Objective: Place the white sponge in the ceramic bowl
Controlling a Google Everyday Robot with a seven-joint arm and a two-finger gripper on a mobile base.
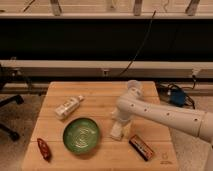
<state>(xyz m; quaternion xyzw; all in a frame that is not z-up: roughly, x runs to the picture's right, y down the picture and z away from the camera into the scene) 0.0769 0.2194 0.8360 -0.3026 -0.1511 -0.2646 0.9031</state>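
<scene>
The white sponge [116, 132] lies on the wooden table [100, 97], just right of the ceramic bowl [81, 135]. The bowl is green with a pale swirl inside and holds nothing. My white arm reaches in from the right and bends down over the sponge. My gripper [119, 122] points down right at the sponge's top end and hides part of it. I cannot tell whether it has hold of the sponge.
A white labelled bottle [68, 106] lies at the back left. A red packet [44, 149] lies at the front left corner. A dark snack bar [141, 147] lies front right of the sponge. A clear cup [132, 86] stands behind my arm.
</scene>
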